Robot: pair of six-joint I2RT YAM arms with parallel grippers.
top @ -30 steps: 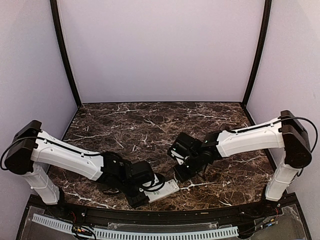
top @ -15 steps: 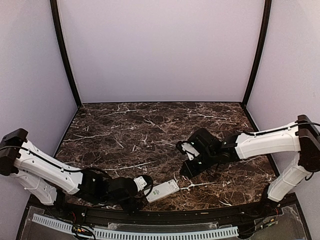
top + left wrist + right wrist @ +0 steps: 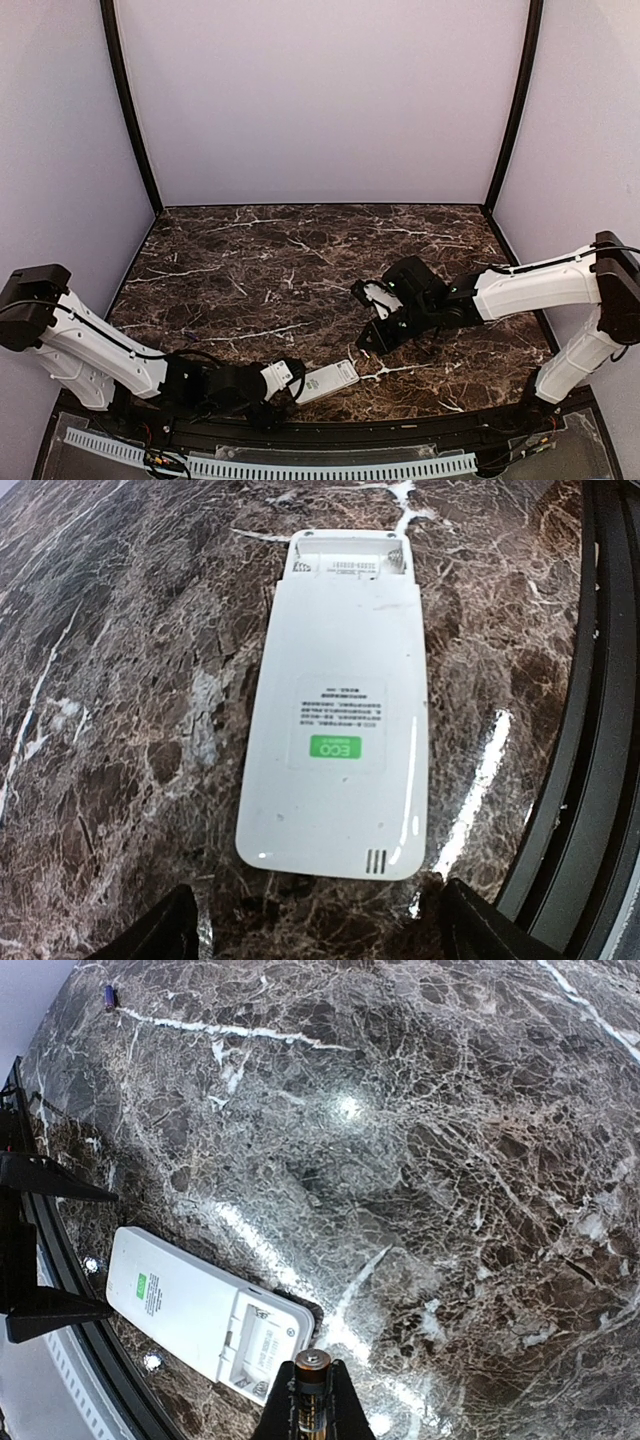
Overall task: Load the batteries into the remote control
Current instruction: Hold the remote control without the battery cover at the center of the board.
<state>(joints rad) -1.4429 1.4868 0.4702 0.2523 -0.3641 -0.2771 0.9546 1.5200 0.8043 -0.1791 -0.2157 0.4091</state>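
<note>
Remote point(image 3: 340, 710) lying back-up by the near edge of the tabletop point(image 3: 300, 250), battery slot point(image 3: 345, 558) open, left tool point(image 3: 320, 932) spread just off its end, not touching, right tool point(image 3: 311, 1415) pinching a battery point(image 3: 312, 1362) nearby, so pretty likely to skid or take that battery crooked with no grip holding it.

3 views here. The top camera sits high behind both arm bases, looking down and forward over the whole marble table point(image 3: 300, 250) to the back wall. The left wrist camera hangs low and close over the remote control point(image 3: 340, 710), facing along it. The right wrist camera looks steeply down from higher up, a battery point(image 3: 312, 1380) at its bottom edge. All 3 share the remote.
</note>
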